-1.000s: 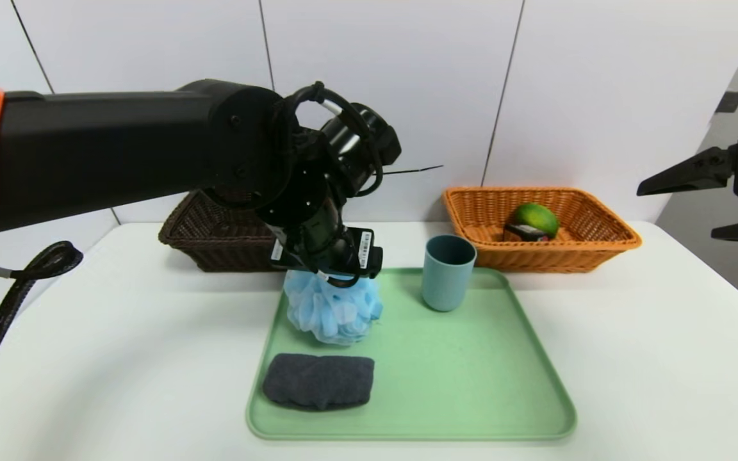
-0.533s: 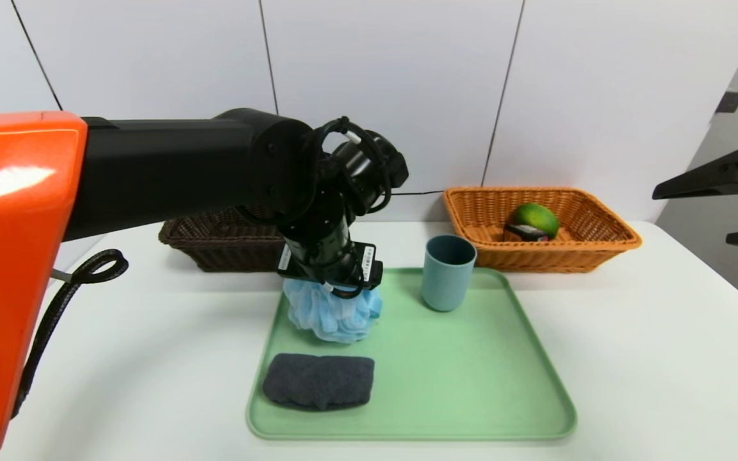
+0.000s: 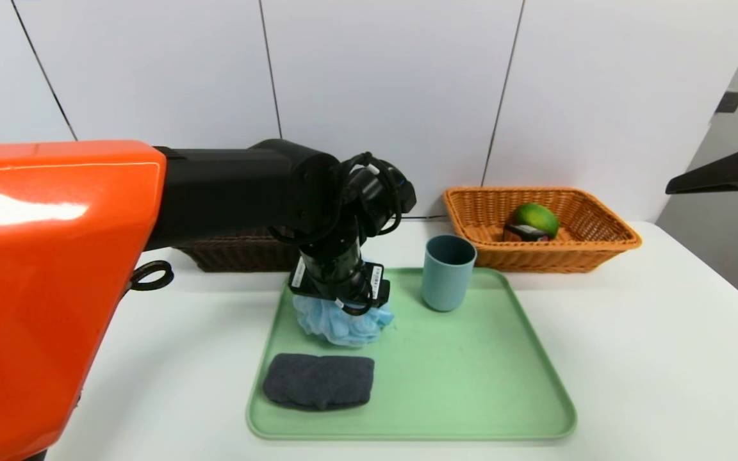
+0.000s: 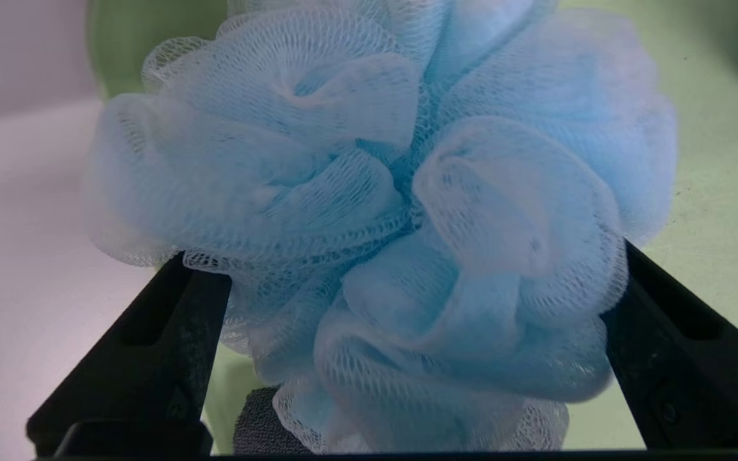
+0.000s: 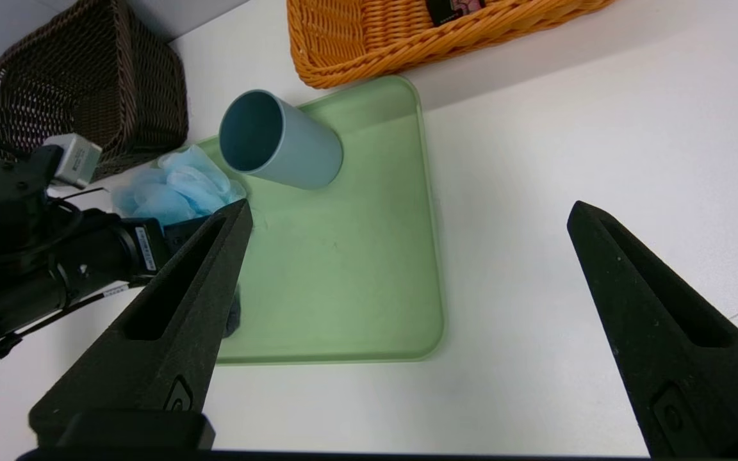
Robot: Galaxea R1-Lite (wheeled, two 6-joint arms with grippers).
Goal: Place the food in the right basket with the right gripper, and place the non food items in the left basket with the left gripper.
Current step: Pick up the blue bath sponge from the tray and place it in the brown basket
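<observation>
The light-blue bath puff [image 3: 343, 325] sits on the green tray [image 3: 471, 384], its top hidden under my left wrist. My left gripper [image 4: 407, 269] is open, one black finger [image 4: 151, 346] on each side of the puff and the fingertips buried in the mesh. The teal cup [image 3: 448, 272] stands upright on the tray's far edge. A dark grey towel [image 3: 318, 381] lies at the tray's near left. The green fruit [image 3: 535, 219] and the black box [image 3: 526, 233] lie in the orange basket [image 3: 599, 246]. My right gripper [image 3: 702, 213] hangs open and empty at the far right.
The dark brown basket [image 3: 234, 256] stands behind the tray at the left, partly hidden by the black part of my left arm. White table [image 3: 651, 358] surrounds the tray, and a white panelled wall rises close behind the baskets.
My left arm has come down and slightly right onto the puff, which now looks squashed lower. The right gripper has drifted further right, toward the view's edge.
</observation>
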